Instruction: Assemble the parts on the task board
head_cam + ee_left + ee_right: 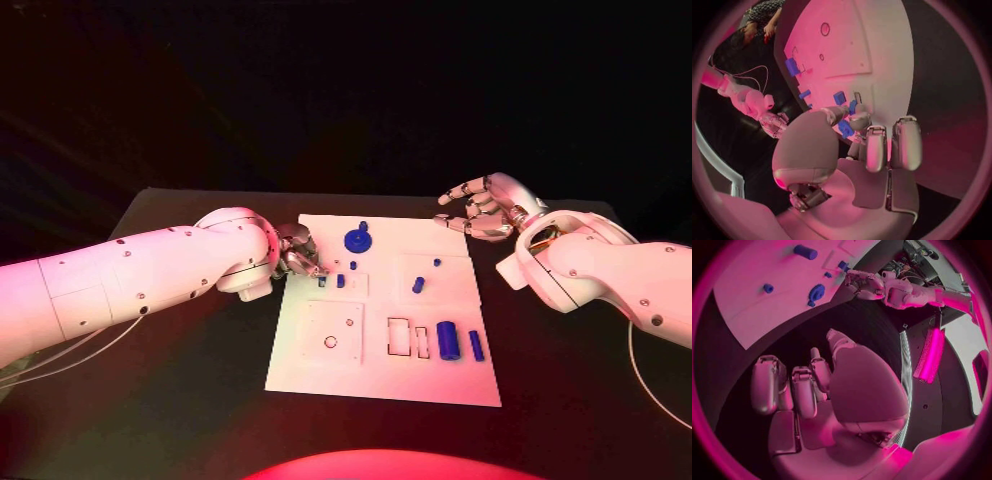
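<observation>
**Left robot hand pinching a blue part at the board's left edge; right robot hand empty beyond the far-right corner**

Seen on the black tabletop: a white task board, lying flat in the middle. Reaching over the board's left edge, the left robot hand, thumb and fingertips drawn together. Visible from the left wrist view: a small blue part pinched between those fingertips, held just above or against the board surface; contact with the board hard to judge. Just beside that pinch, two more small blue pieces standing near the same spot.

Further toward the far edge of the board, a blue round disc part with a stub. Right of centre, a small blue peg in a raised square area, with a tinier blue dot just beyond it. Near the board's right side, a blue cylinder lying flat, and a thinner blue bar just beside it on the right, apart from it. Left of these, two empty rectangular slots and a square plate with a round hole.

Off the board, over bare tabletop past its far-right corner, the right robot hand: fingers loosely curled yet apart, holding nothing, well clear of every part. Same emptiness confirmed from the right wrist view.
</observation>
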